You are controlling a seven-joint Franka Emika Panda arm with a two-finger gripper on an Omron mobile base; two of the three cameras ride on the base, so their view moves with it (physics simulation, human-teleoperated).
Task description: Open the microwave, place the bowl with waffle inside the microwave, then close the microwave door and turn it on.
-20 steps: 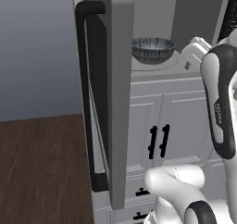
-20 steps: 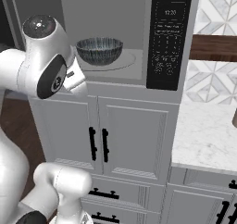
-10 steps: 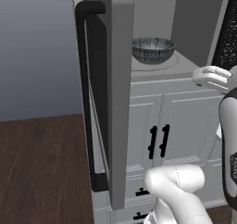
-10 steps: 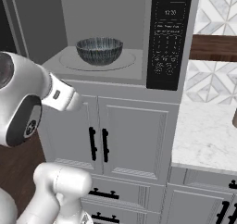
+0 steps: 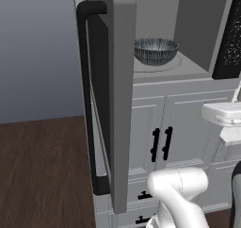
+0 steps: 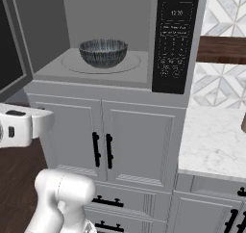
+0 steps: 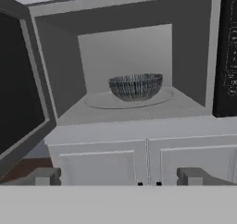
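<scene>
The microwave (image 6: 120,39) control panel (image 6: 176,39) carries tiny, unreadable markings.

You see the bowl (image 6: 103,52) with a finely ribbed, dull metallic outside at upper centre. The microwave (image 6: 110,71) cavity looks matt grey and smooth, its control panel (image 6: 175,39) glossy black. At right, the worktop (image 6: 211,140) looks like polished white marble; at lower left, the floor (image 5: 42,170) looks like dark wood.

The bowl (image 6: 103,52) hides its contents; control panel (image 6: 174,39) markings unreadable.
</scene>
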